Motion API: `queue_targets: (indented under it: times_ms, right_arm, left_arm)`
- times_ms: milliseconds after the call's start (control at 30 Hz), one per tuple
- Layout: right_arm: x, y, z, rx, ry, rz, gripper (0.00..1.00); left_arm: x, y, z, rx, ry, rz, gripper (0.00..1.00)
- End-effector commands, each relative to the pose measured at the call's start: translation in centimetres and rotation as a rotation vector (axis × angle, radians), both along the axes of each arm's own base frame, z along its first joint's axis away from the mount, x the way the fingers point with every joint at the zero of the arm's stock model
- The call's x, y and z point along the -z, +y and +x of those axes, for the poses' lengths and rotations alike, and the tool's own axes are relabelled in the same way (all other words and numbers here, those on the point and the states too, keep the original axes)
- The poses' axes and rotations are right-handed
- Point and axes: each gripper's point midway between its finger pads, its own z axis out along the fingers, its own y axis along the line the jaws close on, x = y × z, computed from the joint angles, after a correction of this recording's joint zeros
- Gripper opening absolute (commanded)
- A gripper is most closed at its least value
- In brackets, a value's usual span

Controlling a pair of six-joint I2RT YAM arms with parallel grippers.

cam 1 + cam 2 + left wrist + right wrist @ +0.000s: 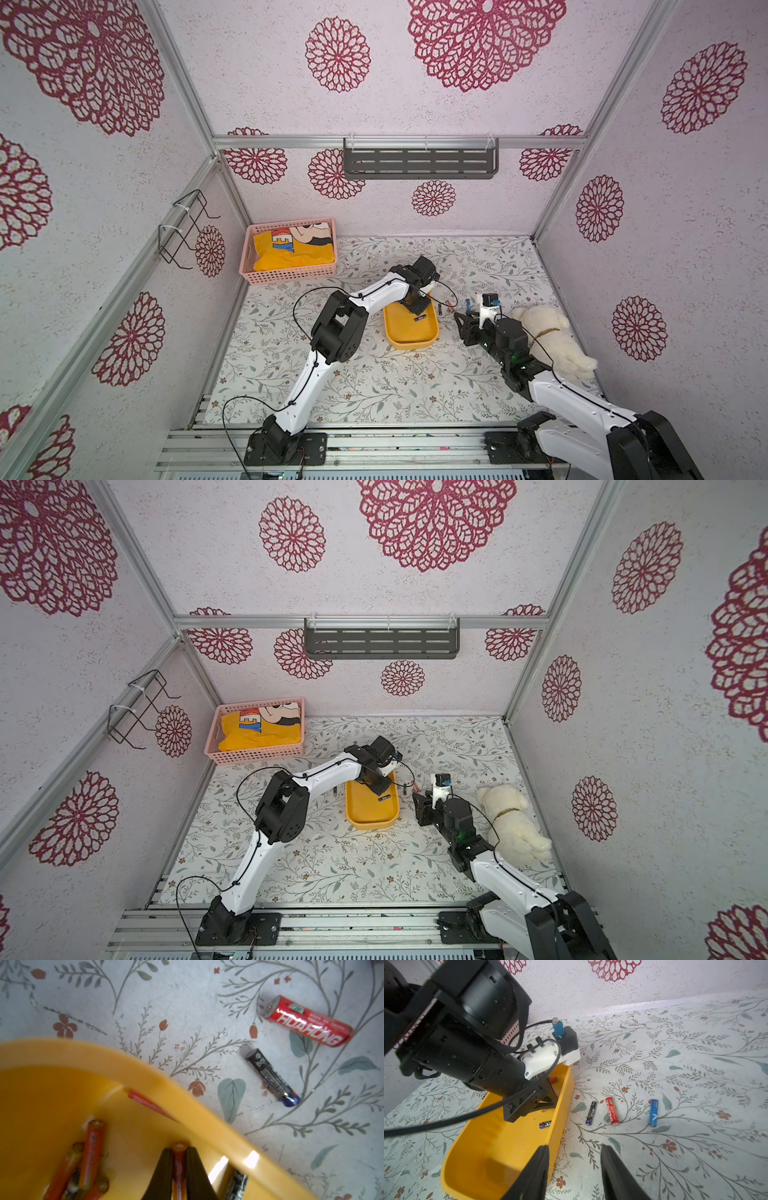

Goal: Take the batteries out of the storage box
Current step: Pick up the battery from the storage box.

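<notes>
My left claw point(179, 1150) reaches down into the storage box point(145, 1076) because the batteries lie there. Its 2 black tapered fingers are pinched tight on 1 slim orange battery point(179, 1165), pressing its smooth round sides so it cannot roll. A loose heap of orange batteries point(87, 1163) lies beside it on the glossy yellow plastic floor. The red battery point(307, 1020), black battery point(272, 1077) and blue battery point(653, 1112) lie in a row on the matte floral table cover point(695, 1053). My right claw point(574, 1147) hovers half open and empty, just beside the box's rounded wall, placed, I judge, to steady it
</notes>
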Motion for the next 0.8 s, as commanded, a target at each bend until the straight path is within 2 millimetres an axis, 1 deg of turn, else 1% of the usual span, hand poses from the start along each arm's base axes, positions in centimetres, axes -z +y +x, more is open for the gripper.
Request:
queue_targets:
  times_ms: [0,133,233,333,367,433,467,500,533,567,633,700,767]
  right_arm:
    - [-2.0,-0.1,0.3,0.013,-0.057,0.003,0.47]
    - [-2.3,-0.1,0.6,0.018,-0.06,0.002,0.47]
    - [-2.6,0.3,0.8,0.002,-0.059,0.001,0.47]
    - [-2.9,1.5,0.9,-0.045,-0.067,-0.032,0.46]
    - [-3.0,2.0,0.9,-0.056,-0.069,-0.054,0.46]
    - [-3.0,3.2,1.0,-0.09,-0.066,-0.097,0.46]
    - [-3.1,4.0,1.0,-0.115,-0.067,-0.122,0.46]
    - [-3.2,4.9,0.9,-0.145,-0.069,-0.144,0.46]
    - [-3.3,5.8,0.8,-0.176,-0.067,-0.165,0.46]
    - [-3.4,6.8,0.7,-0.21,-0.069,-0.183,0.46]
    - [-3.5,8.8,0.5,-0.272,-0.061,-0.229,0.46]
    - [-3.4,10.8,0.3,-0.335,-0.045,-0.278,0.46]
    - [-3.2,12.4,0.3,-0.383,-0.021,-0.314,0.47]
  left_arm:
    - [0.9,0.5,-0.8,-0.029,0.021,0.045,0.0]
    - [-2.5,0.3,-0.7,-0.075,-0.004,-0.004,0.0]
    - [-6.0,0.5,-0.5,-0.13,-0.033,-0.058,0.0]
    - [-9.4,1.9,-0.2,-0.226,-0.056,-0.101,0.0]
    - [-10.5,2.8,-0.1,-0.272,-0.06,-0.125,0.0]
    - [-12.1,4.7,0.0,-0.357,-0.064,-0.169,0.0]
    - [-12.7,6.1,0.1,-0.412,-0.064,-0.189,0.0]
    - [-13.2,7.8,0.1,-0.463,-0.066,-0.202,0.0]
    - [-13.2,9.3,0.1,-0.512,-0.06,-0.208,0.0]
    - [-14.1,11.2,-0.2,-0.563,-0.07,-0.229,0.0]
    - [-13.5,14.9,-0.6,-0.653,-0.057,-0.223,0.0]
    - [-11.9,18.9,-1.2,-0.739,-0.031,-0.206,0.0]
    - [-10.2,21.7,-1.9,-0.795,0.007,-0.201,0.0]
